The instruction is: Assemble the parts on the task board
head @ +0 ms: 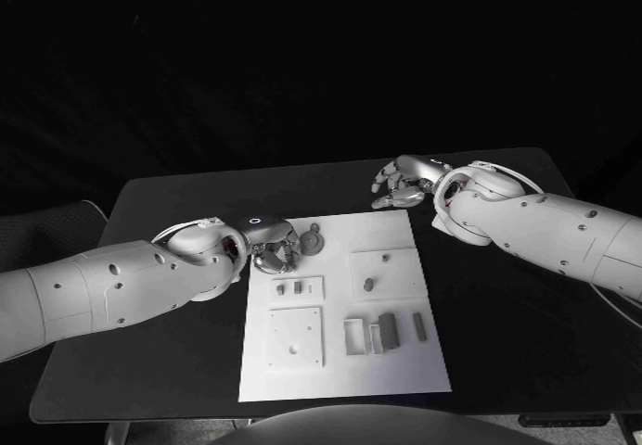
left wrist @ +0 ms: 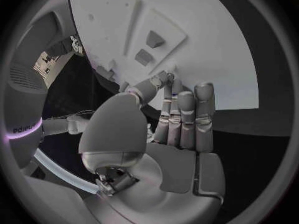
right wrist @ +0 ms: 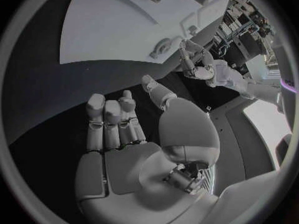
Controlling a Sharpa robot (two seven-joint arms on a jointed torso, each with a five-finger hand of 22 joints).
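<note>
The white task board [head: 341, 366] lies mid-table. A round grey part [head: 312, 243] sits near its far left corner, and my left hand [head: 275, 252] hovers just beside it at the board's left edge, holding nothing. In the left wrist view the left hand [left wrist: 177, 122] has its fingers straight side by side, with the thumb reaching toward the board [left wrist: 212, 59]. My right hand [head: 402, 184] floats over the black table beyond the board's far right corner, palm bare. The right wrist view shows the right hand [right wrist: 121, 134] empty, and the round part [right wrist: 163, 47] too.
Two small grey pieces [head: 288, 288] stand on a raised oblong plate, a peg [head: 387, 259] on another. Grey bars [head: 388, 326] and a pale frame [head: 356, 336] lie at the board's near right. A blank raised plate [head: 296, 336] sits near left.
</note>
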